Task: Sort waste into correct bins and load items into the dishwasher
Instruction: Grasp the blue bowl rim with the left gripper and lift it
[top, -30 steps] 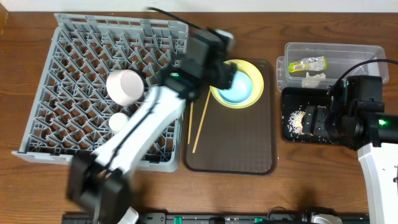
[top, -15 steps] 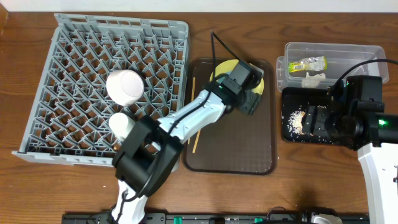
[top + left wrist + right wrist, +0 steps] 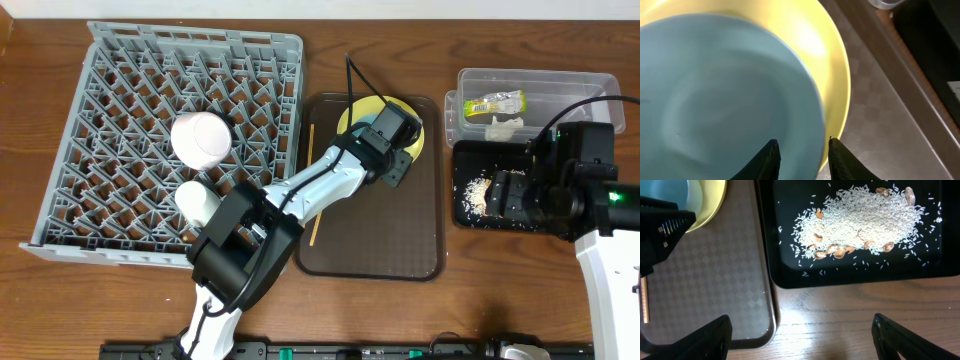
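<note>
The light blue bowl is seen nested in the yellow plate on the brown serving tray, upper centre of the overhead frame. Its rim is straddled by the left gripper, whose jaws are narrowly parted. At the right, the right gripper is spread wide beside the black tray, over which rice crumbs are scattered.

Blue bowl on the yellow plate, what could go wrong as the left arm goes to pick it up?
1. The left end effector straddles the rim of the blue bowl, close to the edge of the yellow plate; closing could catch the plate.
2. A rim-only grip might let the bowl tilt or slip.
3. The arm crosses the chopsticks and could sweep them.
</note>
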### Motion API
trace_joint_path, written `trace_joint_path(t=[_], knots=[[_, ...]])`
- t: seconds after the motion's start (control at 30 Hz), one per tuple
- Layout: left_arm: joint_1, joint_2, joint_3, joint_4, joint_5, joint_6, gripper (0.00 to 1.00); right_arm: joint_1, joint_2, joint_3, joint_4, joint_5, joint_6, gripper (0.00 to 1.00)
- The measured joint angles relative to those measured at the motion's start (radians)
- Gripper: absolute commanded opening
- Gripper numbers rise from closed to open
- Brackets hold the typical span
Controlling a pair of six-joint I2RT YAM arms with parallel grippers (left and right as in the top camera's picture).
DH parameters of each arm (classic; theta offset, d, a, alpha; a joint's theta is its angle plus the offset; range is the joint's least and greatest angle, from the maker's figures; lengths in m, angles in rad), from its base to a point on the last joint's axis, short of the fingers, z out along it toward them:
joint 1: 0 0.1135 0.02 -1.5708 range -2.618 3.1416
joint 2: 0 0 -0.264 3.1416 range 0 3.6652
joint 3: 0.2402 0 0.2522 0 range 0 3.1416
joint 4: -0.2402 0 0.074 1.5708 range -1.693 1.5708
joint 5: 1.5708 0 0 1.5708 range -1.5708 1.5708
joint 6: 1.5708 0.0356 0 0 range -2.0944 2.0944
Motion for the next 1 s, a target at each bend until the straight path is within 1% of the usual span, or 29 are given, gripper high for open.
trace_joint_path(t=[0.23,0.6,0.67,0.73,0.77,0.83,1.0], knots=[[0.000,0.000,0.000,0.000,-0.052,0.000,0.34,0.000,0.000,0.000,-0.005,0.000,0.000,0.87],[0.000,0.000,-0.024,0.002,-0.077,0.000,0.33,0.000,0.000,0.000,-0.006,0.000,0.000,0.87],[0.000,0.000,-0.024,0.004,-0.077,0.000,0.28,0.000,0.000,0.000,-0.006,0.000,0.000,0.87],[0.000,0.000,-0.024,0.012,-0.079,0.003,0.19,0.000,0.000,0.000,-0.007,0.000,0.000,0.87],[0.000,0.000,-0.024,0.013,-0.080,0.001,0.12,0.000,0.000,0.000,-0.007,0.000,0.000,0.87],[0.000,0.000,-0.024,0.020,-0.080,0.005,0.06,0.000,0.000,0.000,-0.010,0.000,0.000,0.87],[0.000,-0.004,-0.024,0.023,-0.087,0.006,0.06,0.000,0.000,0.000,-0.014,0.000,0.000,0.87]])
